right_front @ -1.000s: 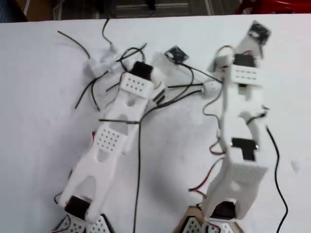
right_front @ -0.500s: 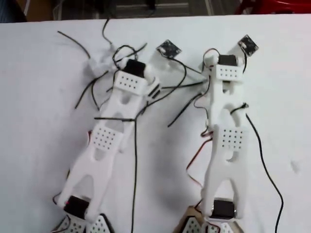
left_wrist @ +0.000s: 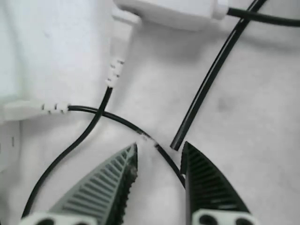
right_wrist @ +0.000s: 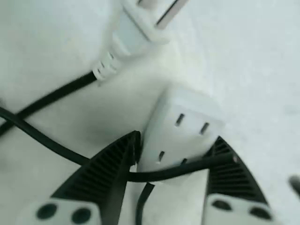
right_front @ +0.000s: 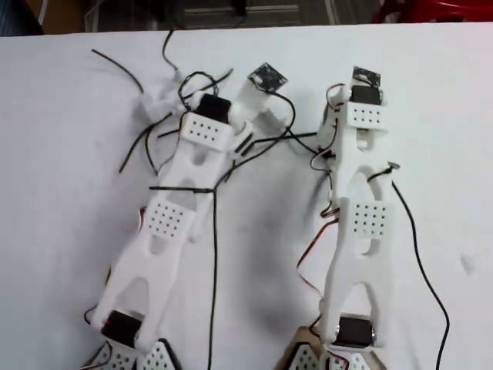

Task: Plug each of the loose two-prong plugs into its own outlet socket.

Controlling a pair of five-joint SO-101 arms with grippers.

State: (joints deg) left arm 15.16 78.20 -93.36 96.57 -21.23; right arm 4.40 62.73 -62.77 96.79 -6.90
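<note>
My right gripper (right_wrist: 176, 145) has a white outlet block (right_wrist: 183, 129) between its jaws, which touch the block's two sides. A black cable (right_wrist: 56, 140) crosses in front of the block. A loose white two-prong plug (right_wrist: 133, 30) lies just beyond it. My left gripper (left_wrist: 159, 159) is open low over the table, with a thin black cable (left_wrist: 117, 123) running between its fingertips. Farther off are a white plug (left_wrist: 119, 40) and a white outlet block (left_wrist: 173, 11). In the high view the left arm (right_front: 204, 131) and the right arm (right_front: 358, 116) reach side by side toward the far edge.
Black cables (right_front: 146, 142) tangle around a white cluster of plugs or sockets (right_front: 158, 104) at the far left. Another black cable (right_front: 266, 146) stretches between the two arms. The white table (right_front: 62, 231) is bare at the left and right sides.
The right arm has swung left and stretched out lower over the table. The left arm shifted slightly left. The black cable between the arms has been pulled to a new line.
</note>
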